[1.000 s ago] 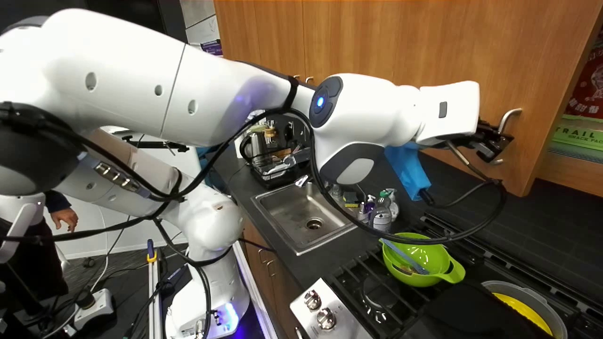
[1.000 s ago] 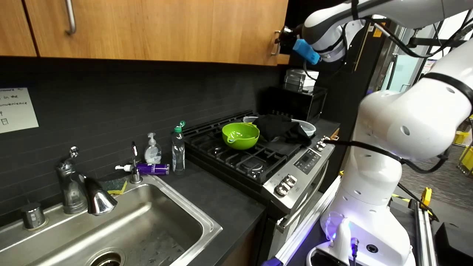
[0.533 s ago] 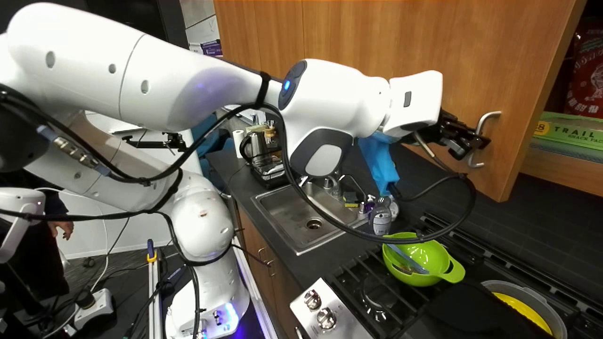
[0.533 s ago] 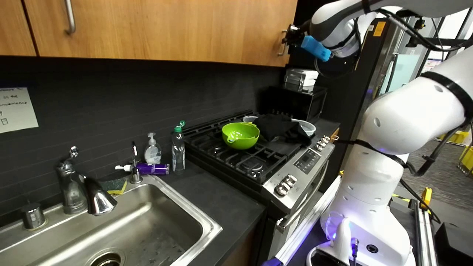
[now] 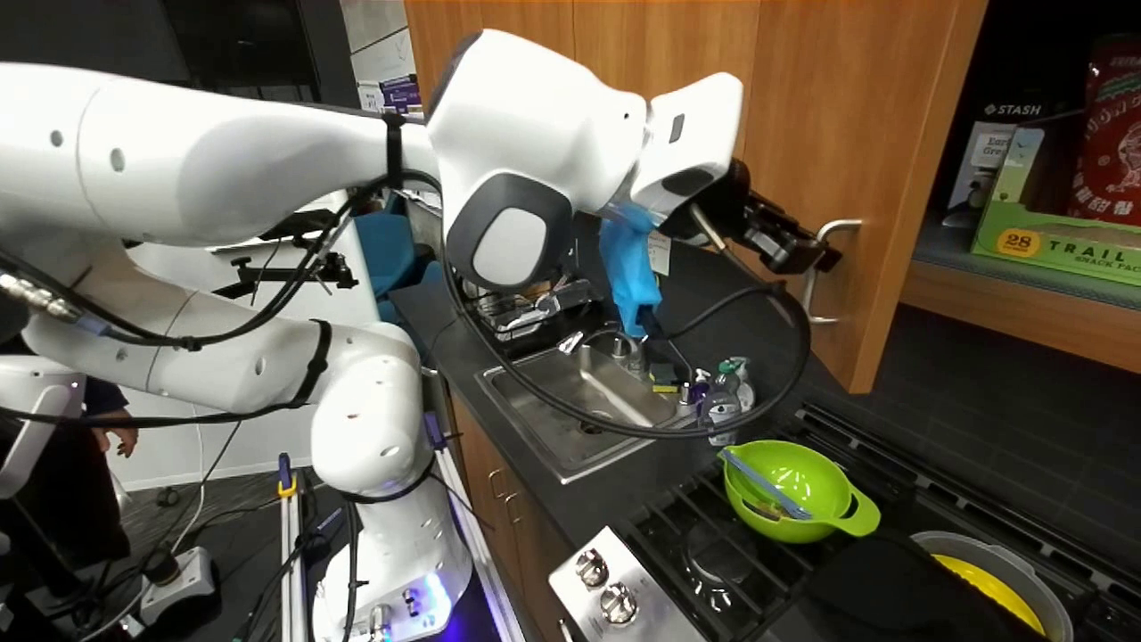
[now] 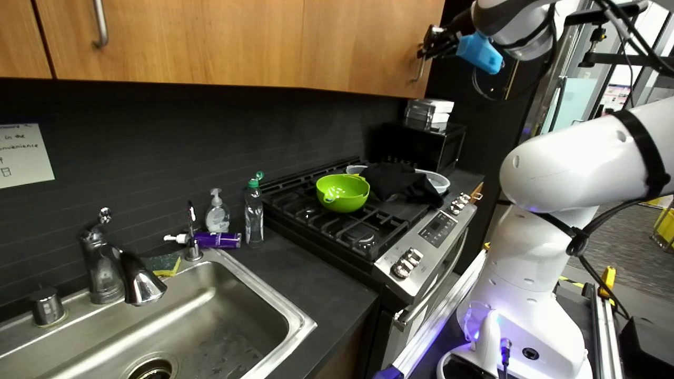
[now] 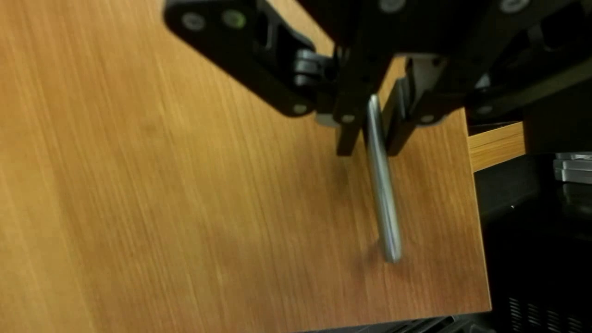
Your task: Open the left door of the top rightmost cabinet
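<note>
In an exterior view: left door (image 5: 847, 160), a tall flat medium-brown wood-grain panel, standing partway open on the top rightmost cabinet (image 5: 1016, 310), wall-hung, of similar wood, with a dark interior. At the slim vertical silver bar handle (image 5: 808, 290), black gripper (image 5: 822, 254) of a white robot arm (image 5: 526, 107). To be read on the shelf: "STASH" on a dark box (image 5: 989, 165), with "Ear" and "Gre" on its pale panel; "28", "TRAIL" and "SNACK PACK" on a green carton (image 5: 1070, 254); clipped letters on a red package (image 5: 1092, 169). Below, on a black stovetop (image 5: 677, 526), lime-green bowl (image 5: 784, 530) with a blue utensil (image 5: 765, 486) inside.

In an exterior view: outer face of the same door, with the shelf goods hidden behind. To be read on a white handwritten note (image 6: 23, 158) on the dark wall (image 6: 131, 131): "in the" and "onvenience", cut off at the frame. By the steel sink (image 6: 303, 323), purple bottle with white pump (image 6: 218, 240), lying on its side, and upright clear bottle with green cap (image 6: 254, 216). Past the stovetop, stacked grey trays (image 6: 429, 110) on a black box-shaped appliance (image 6: 421, 150).

In the wrist view: door at close range, with the bar caught between 2 black fingers (image 7: 347, 143), drawn nearly together around it; firmness of grip impossible to tell. Beyond the door's edge, the grey trays again.
</note>
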`<action>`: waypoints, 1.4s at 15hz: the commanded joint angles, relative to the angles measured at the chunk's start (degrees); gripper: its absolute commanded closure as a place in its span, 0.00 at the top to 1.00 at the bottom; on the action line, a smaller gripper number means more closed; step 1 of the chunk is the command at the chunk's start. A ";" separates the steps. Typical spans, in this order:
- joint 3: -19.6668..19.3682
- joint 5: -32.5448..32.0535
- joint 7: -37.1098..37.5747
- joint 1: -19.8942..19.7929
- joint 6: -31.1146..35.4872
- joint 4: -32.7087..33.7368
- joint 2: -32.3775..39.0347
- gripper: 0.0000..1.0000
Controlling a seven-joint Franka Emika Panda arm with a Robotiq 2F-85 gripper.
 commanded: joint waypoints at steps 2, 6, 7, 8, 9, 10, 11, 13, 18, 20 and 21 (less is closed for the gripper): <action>7.16 2.35 0.93 0.29 -10.23 -0.25 -10.07 0.05; 9.68 2.64 1.75 -1.04 -18.23 0.06 -14.90 0.05; 10.20 2.82 2.27 -1.20 -19.80 0.02 -15.58 0.05; 10.62 2.98 2.71 -1.36 -21.82 0.00 -16.41 0.05; 11.07 3.07 3.29 -1.50 -22.71 -0.01 -16.68 0.05; 11.36 3.03 3.72 -1.69 -24.07 -0.02 -17.46 0.05; 11.65 2.91 4.00 -1.85 -25.19 -0.02 -18.13 0.05; 12.23 2.92 4.66 -1.81 -26.82 -0.02 -19.38 0.05; 13.23 2.90 5.81 -1.55 -29.29 -0.18 -21.63 0.05; 13.62 2.83 6.38 -1.73 -29.38 -0.38 -22.23 0.45; 13.84 2.80 6.70 -1.72 -29.36 -0.51 -22.34 0.45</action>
